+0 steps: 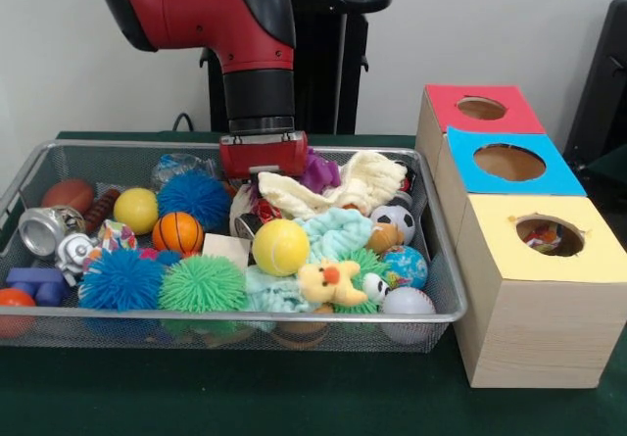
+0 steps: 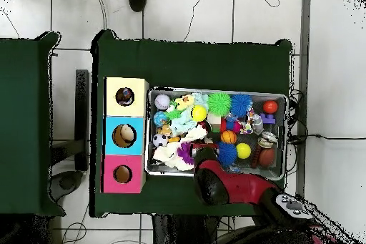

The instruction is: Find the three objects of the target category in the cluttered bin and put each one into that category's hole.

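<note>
With my gripper [image 1: 263, 173] sunk in the bin [image 1: 446, 289], fingers unreadable, the cream cloth [image 1: 338, 189] looks soft, best pinched mid-fold.

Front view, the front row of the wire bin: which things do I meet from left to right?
Blue spiky rubber ball → green spiky rubber ball → yellow plush duck → white baseball.

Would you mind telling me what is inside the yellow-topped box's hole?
Through the hole of the yellow-topped box, the front view shows a small multicoloured object, red among its colours; its identity is unclear. The rest of the inside is hidden by the box's top and walls.
</note>
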